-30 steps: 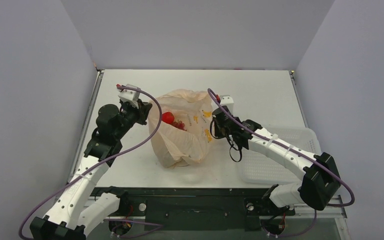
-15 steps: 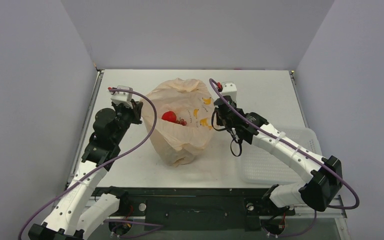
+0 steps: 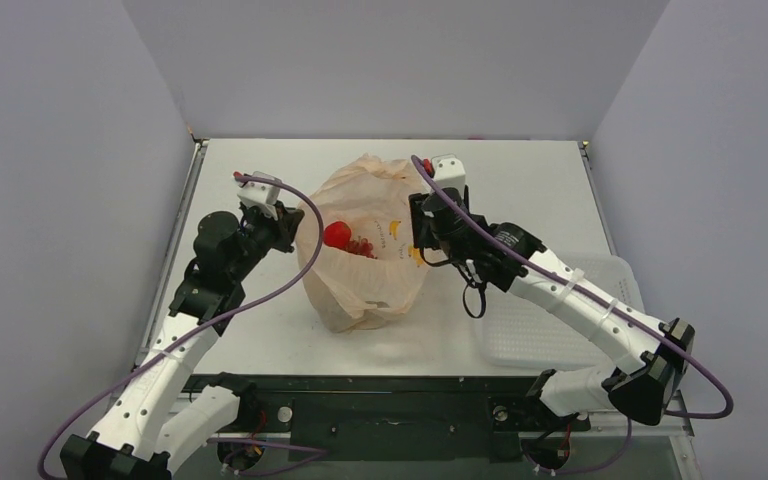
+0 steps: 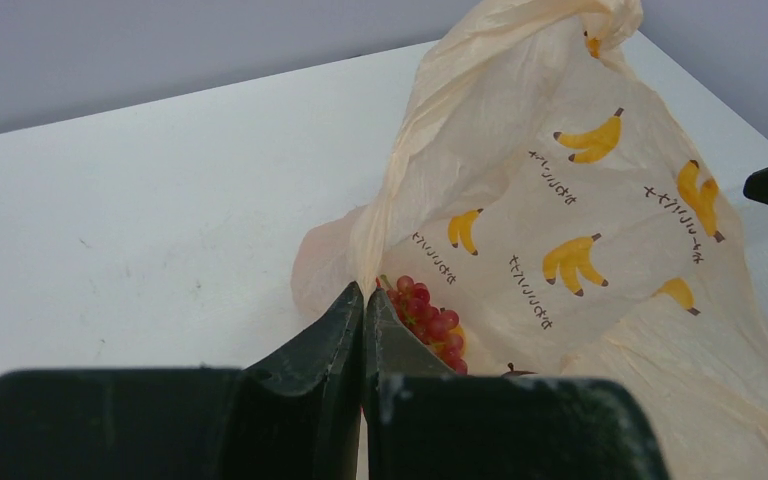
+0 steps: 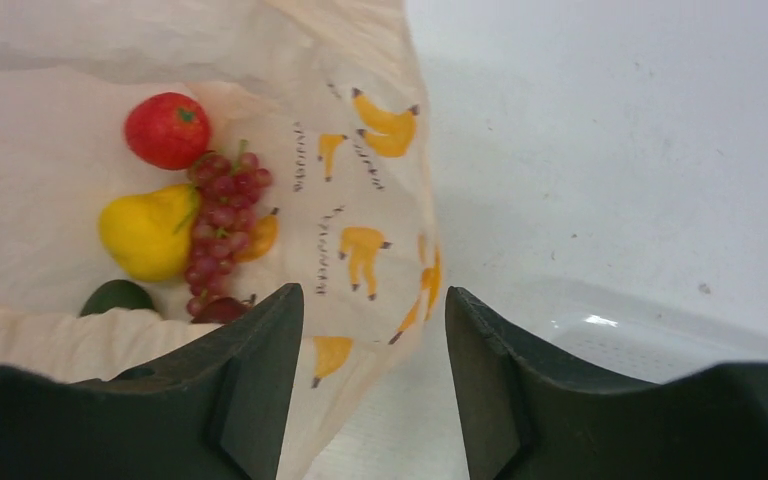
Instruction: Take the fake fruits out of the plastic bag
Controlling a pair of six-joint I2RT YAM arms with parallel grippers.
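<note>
The plastic bag (image 3: 365,285) stands open in the middle of the table, pale peach with yellow bananas. My left gripper (image 3: 295,223) is shut on its left rim; in the left wrist view the closed jaws (image 4: 364,300) pinch the film beside the red berries (image 4: 426,320). My right gripper (image 3: 417,238) is open above the bag's right rim, and that rim (image 5: 360,250) hangs loose between the spread jaws (image 5: 372,300). Inside lie the fake fruits: a red ball (image 5: 167,130), a yellow pear (image 5: 147,236), a berry string (image 5: 222,220), a green avocado (image 5: 117,297) and a maroon piece (image 5: 222,309).
A white perforated tray (image 3: 560,335) lies at the right front of the table, under the right forearm, and also shows in the right wrist view (image 5: 620,340). Grey walls enclose the table on three sides.
My right gripper has opened and let go of the bag's right rim, rising well above where it was. The left gripper stayed shut on the left rim and swung out, then back.
</note>
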